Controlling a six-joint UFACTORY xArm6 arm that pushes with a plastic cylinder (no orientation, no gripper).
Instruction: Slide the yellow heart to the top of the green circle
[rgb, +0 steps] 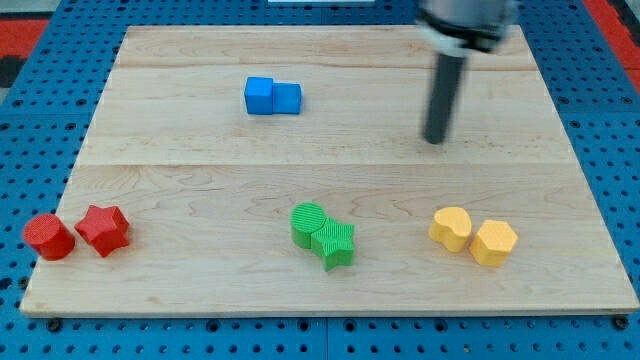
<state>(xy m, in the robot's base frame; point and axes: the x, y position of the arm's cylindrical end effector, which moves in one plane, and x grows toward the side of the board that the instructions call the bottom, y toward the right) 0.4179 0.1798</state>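
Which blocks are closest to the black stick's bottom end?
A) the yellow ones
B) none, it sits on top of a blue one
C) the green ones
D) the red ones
A. My tip stands on bare wood toward the view's top right, touching nothing, and the yellow heart and yellow hexagon lie nearest, below it.

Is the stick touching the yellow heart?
No, my tip sits on bare board toward the view's top, well apart from the yellow heart near the view's bottom.
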